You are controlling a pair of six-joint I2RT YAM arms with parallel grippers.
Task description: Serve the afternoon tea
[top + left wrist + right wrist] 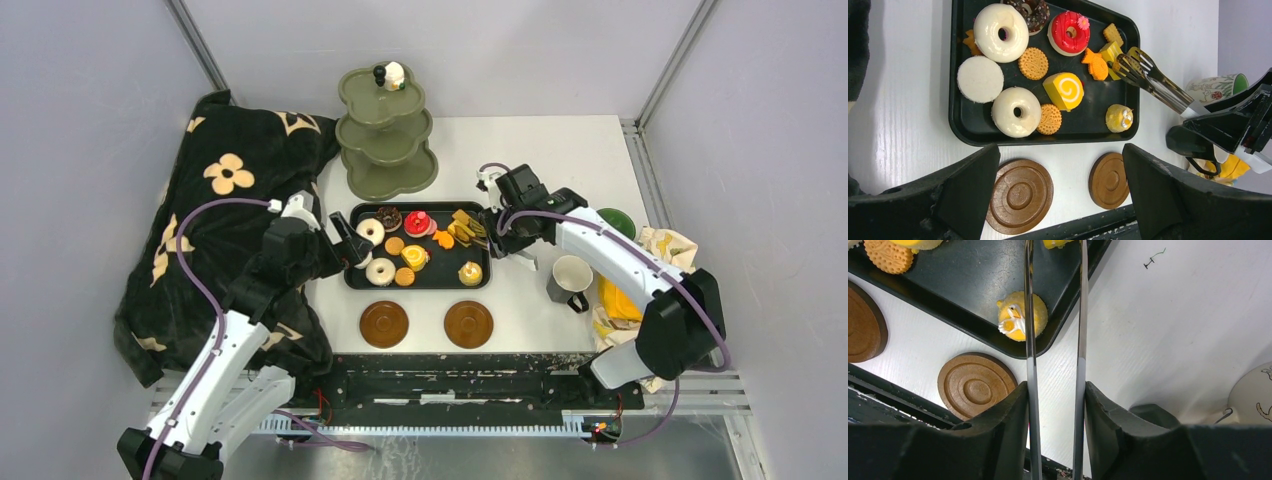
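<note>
The pastries lie in a black tray: white donuts, a red cake, cookies, a yellow swirl cake and a small yellow cake. My left gripper is open and empty at the tray's left end; in its wrist view it frames two brown saucers. My right gripper is shut on metal tongs, whose tips are at a yellow cake piece. The olive stand holds one black-and-white figurine on top. Two mugs stand at the right.
A black flowered blanket covers the table's left side under my left arm. A yellow patterned cloth lies at the right beside the mugs. A black rail runs along the near edge, close below the saucers.
</note>
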